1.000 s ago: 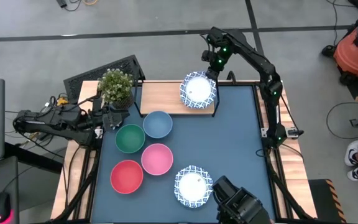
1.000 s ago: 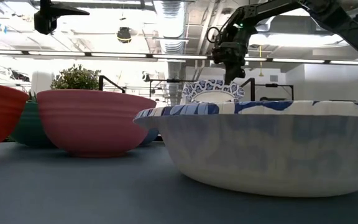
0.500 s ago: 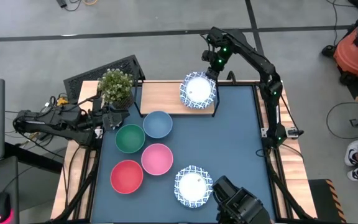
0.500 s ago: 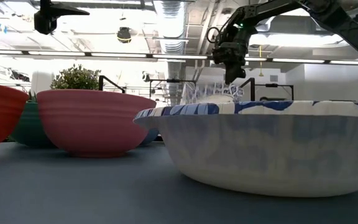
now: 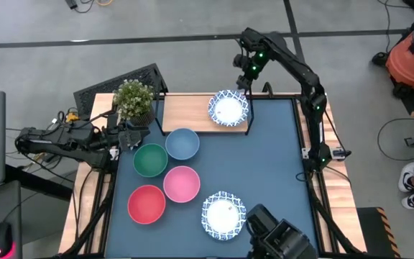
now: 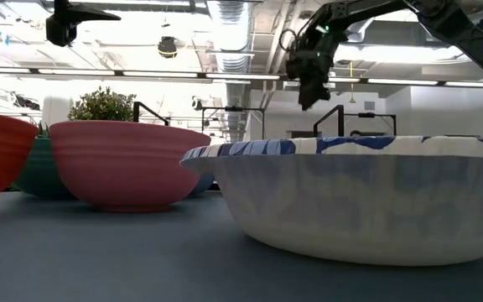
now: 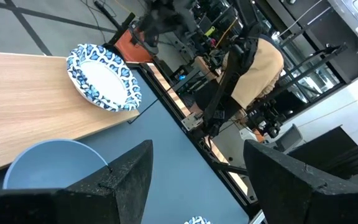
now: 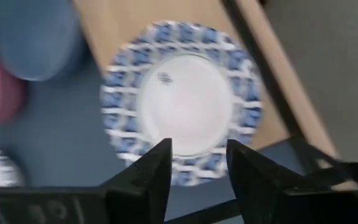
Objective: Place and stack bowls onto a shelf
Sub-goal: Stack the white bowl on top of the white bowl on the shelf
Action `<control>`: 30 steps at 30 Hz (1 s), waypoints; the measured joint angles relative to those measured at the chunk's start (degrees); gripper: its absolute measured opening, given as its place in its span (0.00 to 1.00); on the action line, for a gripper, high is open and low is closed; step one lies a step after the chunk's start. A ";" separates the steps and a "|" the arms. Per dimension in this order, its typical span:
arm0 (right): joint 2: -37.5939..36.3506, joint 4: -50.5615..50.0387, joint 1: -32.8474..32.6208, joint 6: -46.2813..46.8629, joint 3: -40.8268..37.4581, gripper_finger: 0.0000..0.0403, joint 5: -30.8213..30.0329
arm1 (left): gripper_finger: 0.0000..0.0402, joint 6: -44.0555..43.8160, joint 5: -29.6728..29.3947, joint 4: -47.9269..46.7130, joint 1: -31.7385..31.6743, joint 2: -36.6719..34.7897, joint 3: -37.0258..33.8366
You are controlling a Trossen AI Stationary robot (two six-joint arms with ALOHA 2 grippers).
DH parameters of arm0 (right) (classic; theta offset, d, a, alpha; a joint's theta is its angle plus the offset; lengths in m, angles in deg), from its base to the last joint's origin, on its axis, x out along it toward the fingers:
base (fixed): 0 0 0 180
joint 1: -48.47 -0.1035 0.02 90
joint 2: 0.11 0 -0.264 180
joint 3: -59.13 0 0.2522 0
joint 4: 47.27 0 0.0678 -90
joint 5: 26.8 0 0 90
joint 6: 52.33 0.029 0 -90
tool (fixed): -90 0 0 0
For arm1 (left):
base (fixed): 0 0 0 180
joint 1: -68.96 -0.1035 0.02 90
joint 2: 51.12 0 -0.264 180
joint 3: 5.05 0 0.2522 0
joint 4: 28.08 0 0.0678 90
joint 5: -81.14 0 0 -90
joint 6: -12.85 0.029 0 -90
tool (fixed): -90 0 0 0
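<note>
— While the high view lays out the whole surface (image 5: 279,165), what does it give that the low view cannot?
— It shows the right tool (image 5: 244,78) raised just beyond the far edge of the shelf (image 5: 189,115), with a patterned bowl (image 5: 228,108) below it on the shelf's right end. In the low view that bowl is hidden behind the near patterned bowl (image 6: 350,197), which fills the picture; only the right tool (image 6: 307,96) shows there, hanging high and apart from everything.
— Are its fingers apart?
— Yes. The right wrist view looks straight down past 2 spread fingers (image 8: 145,177) onto the patterned bowl (image 8: 182,112); nothing is between them.
— How does that bowl look?
— White inside with a blue geometric rim, sitting upright; whether others lie nested under it I cannot tell. Its rim stops just short of the shelf's front edge.
— And the left tool (image 5: 124,135)?
— It waits at the left side of the surface beside the potted plant (image 5: 134,99), fingers (image 7: 126,180) wide apart and empty. Ahead of it, its wrist view shows the blue bowl (image 7: 51,165).
— The remaining bowls?
— Close in front of the left tool: green (image 5: 150,160), blue (image 5: 182,143), pink (image 5: 181,183), red (image 5: 146,204), with the second patterned bowl (image 5: 223,214) nearest the front edge.
</note>
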 joint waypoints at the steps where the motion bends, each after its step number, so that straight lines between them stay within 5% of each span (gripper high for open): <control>1: -0.02 -1.21 -0.49 0.86 1.06 0.45 1.17 | 0.59 0.00 0.00 -0.02 -0.01 0.01 0.00; 6: -1.86 -1.63 -6.44 4.37 0.53 0.45 5.79 | 0.59 0.00 0.00 -0.03 -0.02 -0.01 0.00; 14: -1.82 -1.65 -25.45 -0.19 0.28 0.45 6.89 | 0.59 0.00 0.01 -0.04 0.01 -0.01 0.00; 22: -1.78 -1.67 -40.88 -1.95 0.30 0.45 -0.84 | 0.59 0.00 0.02 -0.04 -0.01 -0.01 0.00; 30: -1.82 1.15 -46.88 -0.34 -0.97 0.45 -3.75 | 0.59 -0.15 1.54 -0.04 0.00 -0.01 0.00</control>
